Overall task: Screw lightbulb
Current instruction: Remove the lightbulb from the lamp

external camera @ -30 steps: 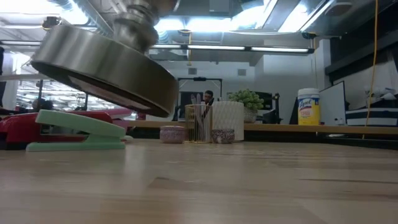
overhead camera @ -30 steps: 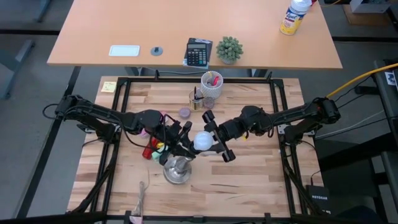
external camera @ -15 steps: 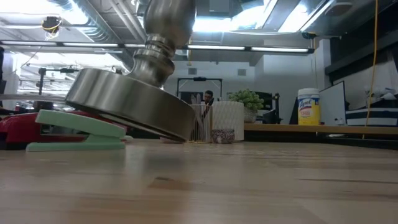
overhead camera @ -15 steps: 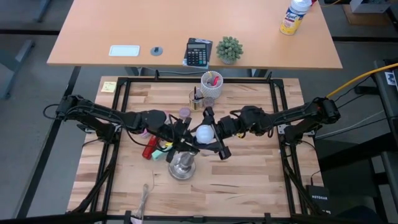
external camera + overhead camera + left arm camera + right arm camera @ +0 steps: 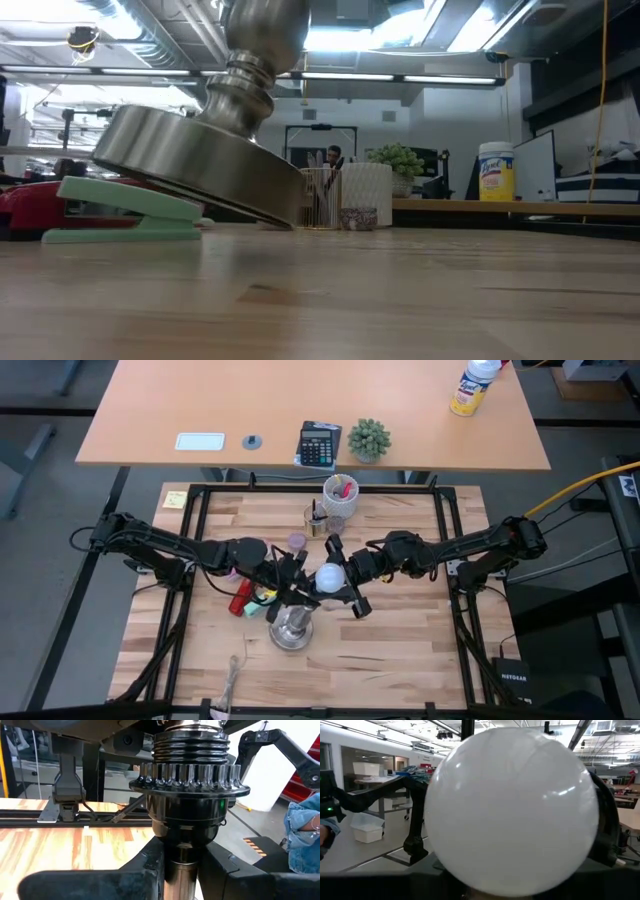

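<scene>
left gripper (image 5: 290,582) is clamped on the stem of the socket stand (image 5: 291,628), whose round base (image 5: 200,165) is held tilted above the table (image 5: 400,640). right gripper (image 5: 343,577) spans the lightbulb (image 5: 329,576) globe at the socket; whether its fingers press the globe cannot be told.

Lightbulb (image 5: 330,576) atop socket stand (image 5: 290,632), betw. both grippers, table ctr.
</scene>
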